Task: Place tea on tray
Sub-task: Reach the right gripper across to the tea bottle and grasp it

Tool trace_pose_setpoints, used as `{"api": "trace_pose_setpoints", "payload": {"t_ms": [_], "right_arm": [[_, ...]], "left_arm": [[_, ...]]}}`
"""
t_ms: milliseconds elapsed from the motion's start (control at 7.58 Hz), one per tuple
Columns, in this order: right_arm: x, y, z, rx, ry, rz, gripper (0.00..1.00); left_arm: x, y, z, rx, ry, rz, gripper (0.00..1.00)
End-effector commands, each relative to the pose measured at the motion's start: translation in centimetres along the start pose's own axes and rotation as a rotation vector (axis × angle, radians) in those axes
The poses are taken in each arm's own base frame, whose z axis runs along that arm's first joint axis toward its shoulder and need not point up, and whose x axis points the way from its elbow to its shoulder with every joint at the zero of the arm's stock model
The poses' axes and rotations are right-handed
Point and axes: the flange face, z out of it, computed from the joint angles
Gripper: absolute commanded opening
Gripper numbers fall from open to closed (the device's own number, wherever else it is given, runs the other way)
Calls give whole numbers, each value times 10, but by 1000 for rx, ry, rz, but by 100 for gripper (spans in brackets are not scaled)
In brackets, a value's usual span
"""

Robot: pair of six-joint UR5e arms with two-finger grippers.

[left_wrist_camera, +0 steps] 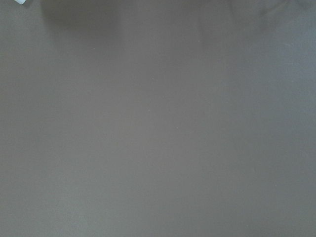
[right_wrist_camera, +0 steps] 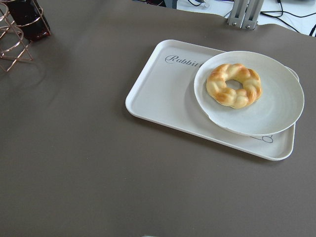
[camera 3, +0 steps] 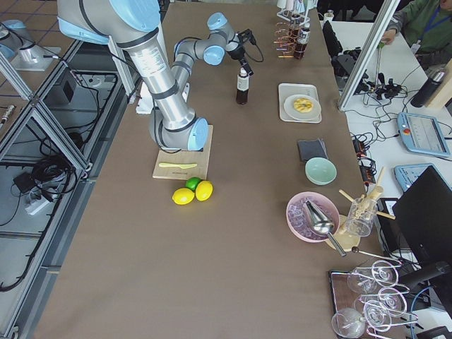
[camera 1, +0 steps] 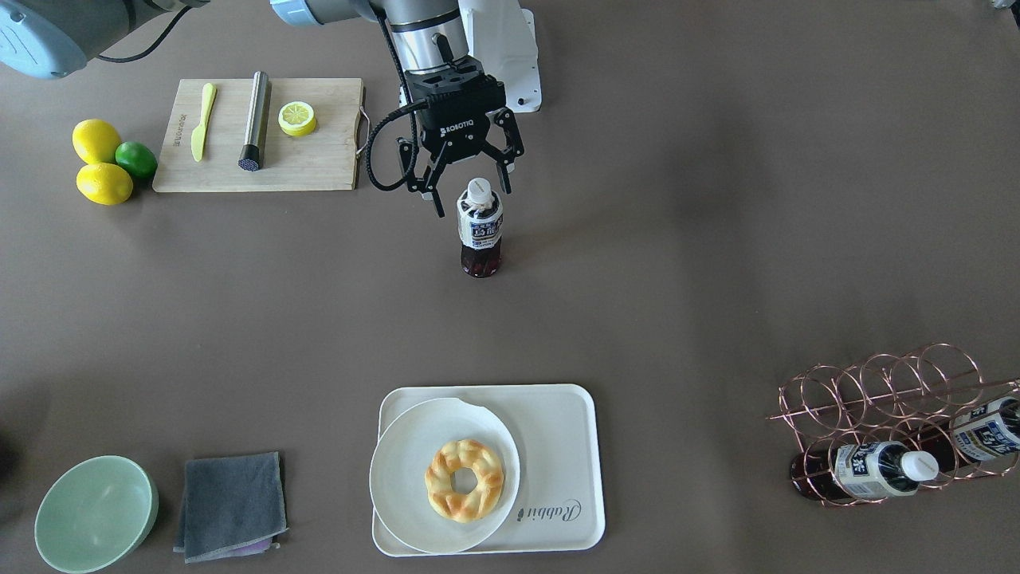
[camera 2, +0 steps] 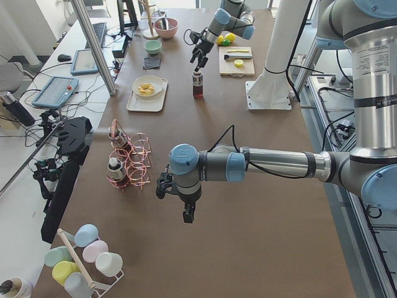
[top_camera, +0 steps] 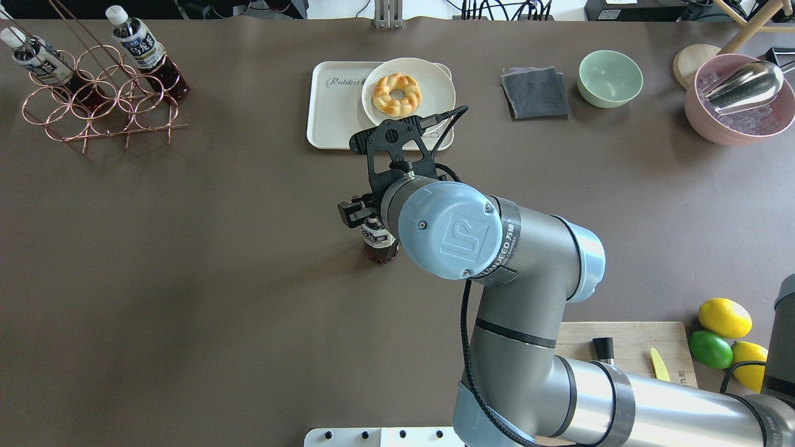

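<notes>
Though open, right end effector [camera 1: 472,199] at one tea [camera 1: 480,227]; two others [camera 1: 875,470] racked; one tray [camera 1: 558,446]

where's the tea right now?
Front-facing view: the tea stands upright mid-table, just under the open right gripper. It is to the view's right of the cutting board and not on the tray.

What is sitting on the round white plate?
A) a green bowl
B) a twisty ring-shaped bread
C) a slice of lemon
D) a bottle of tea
B: the plate, which rests on the tray, holds a golden braided ring pastry and nothing else.
</notes>
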Motion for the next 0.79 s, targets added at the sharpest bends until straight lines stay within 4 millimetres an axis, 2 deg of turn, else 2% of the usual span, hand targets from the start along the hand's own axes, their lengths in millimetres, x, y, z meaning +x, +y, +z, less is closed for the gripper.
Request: {"api": "trace_pose_setpoints", "payload": {"t_ms": [0,264,660], "right_arm": [[4,14,0,1,11,-10,93],[-8,18,-4,9,-2,-16,92],[-13,25,-3,16,5,-25,90]], "left_arm": [[0,0,0,0,0,1,97],[0,0,0,0,0,1,97],[0,0,0,0,-1,1,97]]}}
